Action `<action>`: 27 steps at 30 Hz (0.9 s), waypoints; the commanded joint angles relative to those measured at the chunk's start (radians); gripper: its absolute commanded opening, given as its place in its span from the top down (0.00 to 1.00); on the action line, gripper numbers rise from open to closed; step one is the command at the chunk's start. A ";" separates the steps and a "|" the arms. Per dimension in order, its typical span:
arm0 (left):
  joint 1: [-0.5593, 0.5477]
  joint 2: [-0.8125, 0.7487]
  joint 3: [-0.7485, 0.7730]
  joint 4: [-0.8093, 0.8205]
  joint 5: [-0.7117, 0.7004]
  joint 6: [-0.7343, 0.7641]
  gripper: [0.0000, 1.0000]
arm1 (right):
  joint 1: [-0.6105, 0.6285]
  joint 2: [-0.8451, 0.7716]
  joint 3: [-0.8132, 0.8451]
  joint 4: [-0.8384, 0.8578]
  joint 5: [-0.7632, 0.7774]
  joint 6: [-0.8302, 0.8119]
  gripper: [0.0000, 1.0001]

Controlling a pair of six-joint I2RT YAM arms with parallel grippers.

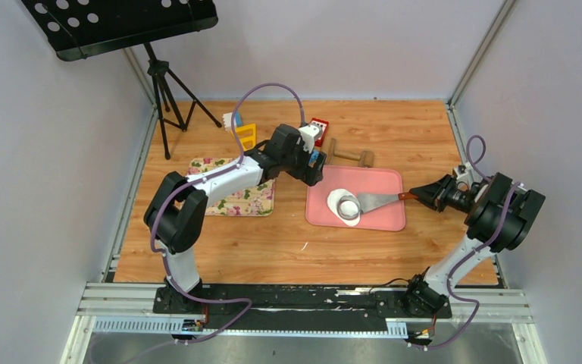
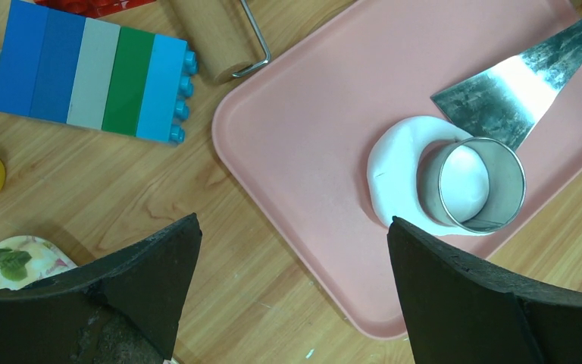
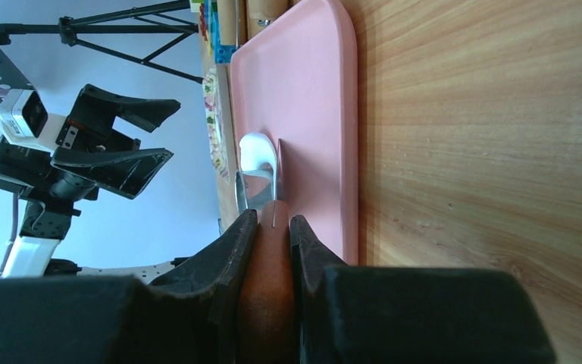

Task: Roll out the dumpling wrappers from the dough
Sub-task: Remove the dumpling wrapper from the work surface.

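Pink tray (image 2: 303,152), dough (image 2: 398,165) inside ring (image 2: 430,189) (left wrist)

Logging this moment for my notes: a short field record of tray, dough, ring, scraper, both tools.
tray: pink, on wooden table
dough: flattened white sheet on tray
ring: metal, upright on dough
scraper: blade edge beside ring
left tool: open, empty, at tray's edge
right tool: shut on scraper handle

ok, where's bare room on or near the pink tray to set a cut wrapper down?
Tray: the far strip between dough and far rim, and the near right corner beside the scraper blade. Table: bare wood in front of the tray. Crowded: ring on the dough, rolling pin and blocks behind, left gripper at the far left corner.
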 commanded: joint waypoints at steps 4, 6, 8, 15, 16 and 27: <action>-0.003 -0.052 -0.001 0.028 0.004 0.009 0.00 | 0.001 0.019 0.003 -0.009 -0.075 -0.046 1.00; -0.003 -0.054 -0.004 0.028 0.002 0.011 0.00 | 0.001 0.013 0.001 -0.008 -0.084 -0.042 1.00; -0.004 -0.055 -0.003 0.029 0.002 0.011 0.00 | 0.001 0.014 0.000 -0.007 -0.091 -0.041 1.00; -0.004 -0.057 -0.006 0.031 0.002 0.011 0.00 | -0.001 0.015 0.006 -0.008 -0.128 -0.039 1.00; -0.003 -0.057 -0.006 0.032 0.002 0.011 0.00 | -0.002 0.014 0.007 -0.008 -0.132 -0.039 1.00; -0.004 -0.060 -0.004 0.032 0.000 0.013 0.00 | -0.013 0.020 0.012 -0.013 -0.158 -0.038 1.00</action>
